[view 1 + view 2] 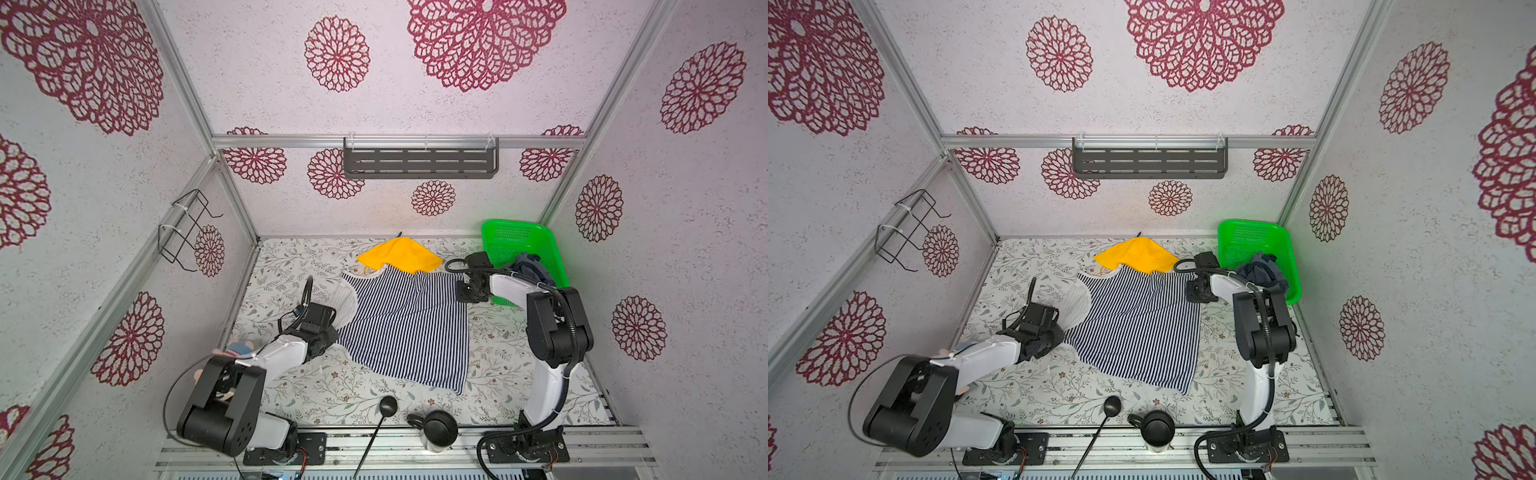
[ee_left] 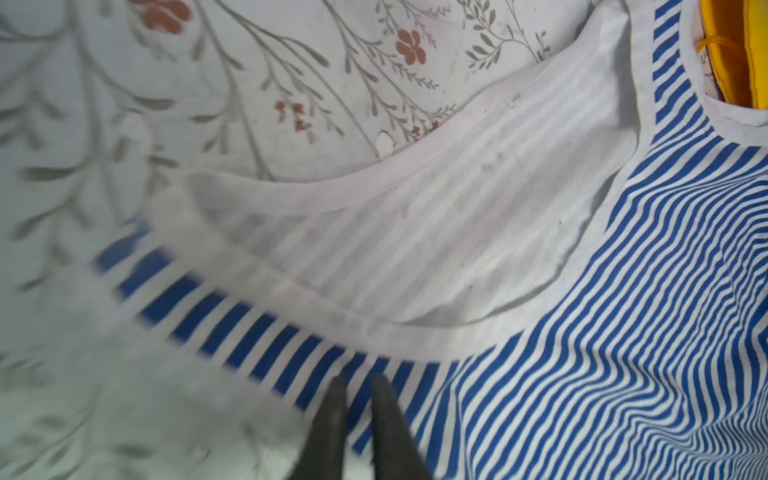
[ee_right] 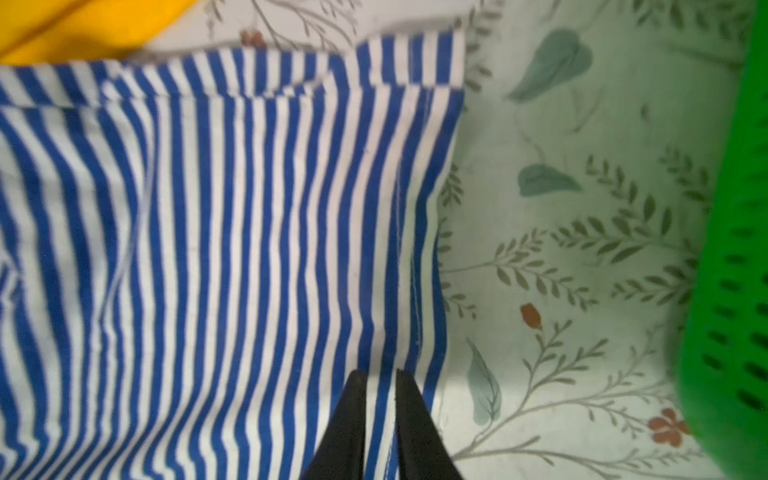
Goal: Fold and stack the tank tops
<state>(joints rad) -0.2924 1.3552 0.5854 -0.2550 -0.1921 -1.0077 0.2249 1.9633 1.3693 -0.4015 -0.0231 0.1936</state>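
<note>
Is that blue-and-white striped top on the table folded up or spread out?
Spread out. The navy-and-white striped cloth tank top lies open and mostly flat on the floral-print table cover, its white-trimmed neckline and full body showing.

Tank top (image 1: 407, 328) lies flat on the table (image 1: 332, 395), between left gripper (image 1: 338, 332) and right gripper (image 1: 465, 297). Hat (image 1: 401, 255) overlaps its edge beyond them. Basket (image 1: 515, 226), just right of right gripper, holds a bunched tank top (image 1: 530, 266).
</note>
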